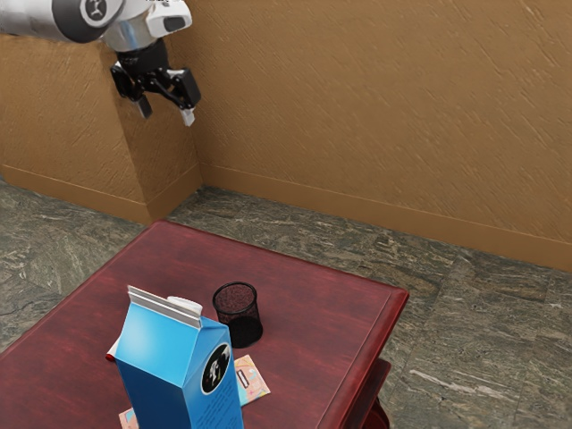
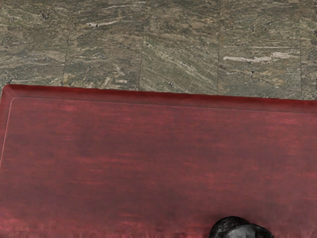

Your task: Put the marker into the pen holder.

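High over the table's far end in the exterior view, my gripper (image 1: 166, 113) hangs with its fingers apart and nothing between them. The pen holder (image 1: 238, 315), a black mesh cup, stands upright on the table, well below my gripper and toward the exterior view's right. A small white and red piece (image 1: 112, 354) pokes out beside the carton, mostly hidden by it; I cannot tell if it is the marker. In the wrist view, a black rounded shape (image 2: 229, 226) with a grey part sits at the lower edge; what it is stays unclear.
A tall blue carton (image 1: 170, 357) stands in front of the pen holder in the exterior view. Patterned cards (image 1: 253, 379) lie flat around the carton. The dark red table (image 1: 313, 299) has its edge (image 2: 163, 98) against grey stone floor, with a brown wall behind.
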`<state>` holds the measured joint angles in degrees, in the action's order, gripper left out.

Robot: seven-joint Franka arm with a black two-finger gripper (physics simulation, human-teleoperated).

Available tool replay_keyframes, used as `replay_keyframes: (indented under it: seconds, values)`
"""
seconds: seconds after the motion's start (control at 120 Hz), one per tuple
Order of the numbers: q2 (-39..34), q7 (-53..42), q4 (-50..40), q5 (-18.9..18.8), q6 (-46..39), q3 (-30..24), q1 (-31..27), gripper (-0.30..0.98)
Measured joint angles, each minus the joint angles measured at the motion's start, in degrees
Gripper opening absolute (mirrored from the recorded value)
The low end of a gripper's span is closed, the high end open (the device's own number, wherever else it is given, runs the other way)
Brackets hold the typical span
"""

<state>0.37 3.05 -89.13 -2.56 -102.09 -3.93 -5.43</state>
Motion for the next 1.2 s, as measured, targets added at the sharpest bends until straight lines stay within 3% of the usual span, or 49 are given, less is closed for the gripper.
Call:
replay_keyframes:
  seconds: [0.267,0.358,0.475,0.742,0.925,1.2]
  values:
    - [0.9,0.9,-3.9,-1.9,6.7,1.6,11.8,0.68]
    - [1.3,1.5,-10.5,-2.3,6.7,2.3,13.6,0.68]
    - [1.3,2.3,-20.1,-2.3,3.2,3.3,10.5,0.68]
    - [2.9,3.6,-33.8,0.6,-9.8,3.8,-7.1,0.69]
    - [6.0,4.1,-37.6,3.2,-17.5,3.8,-2.4,0.68]
    - [10.8,3.8,-38.7,6.6,-24.6,5.6,-4.4,0.68]
